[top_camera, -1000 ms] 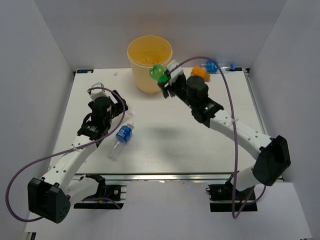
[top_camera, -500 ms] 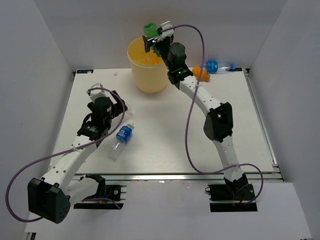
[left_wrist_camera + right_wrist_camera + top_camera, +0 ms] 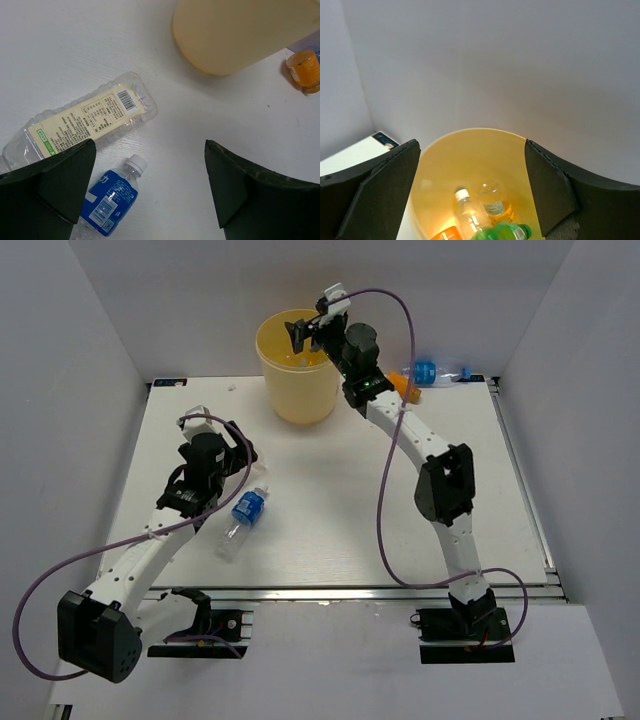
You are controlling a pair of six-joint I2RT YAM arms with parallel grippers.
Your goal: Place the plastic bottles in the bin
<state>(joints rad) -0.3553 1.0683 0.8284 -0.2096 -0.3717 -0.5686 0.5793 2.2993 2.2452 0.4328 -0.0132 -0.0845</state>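
Partly cropped green bottle (image 3: 502, 233) in bin (image 3: 436, 165), right pincer (image 3: 304, 334) spread

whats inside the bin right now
In the right wrist view the bin holds a green bottle, a white-capped clear bottle, another clear bottle and an orange bottle. The frame's lower edge cuts off the rest of the floor, so more may lie there.

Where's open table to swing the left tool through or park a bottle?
Widest bare stretch of table: between the blue-labelled bottle and the right arm. It is also bare right of that arm, out to the edge. Crowded: under the left tool, where the cream-labelled bottle lies too, and the far right corner by the orange bottle.
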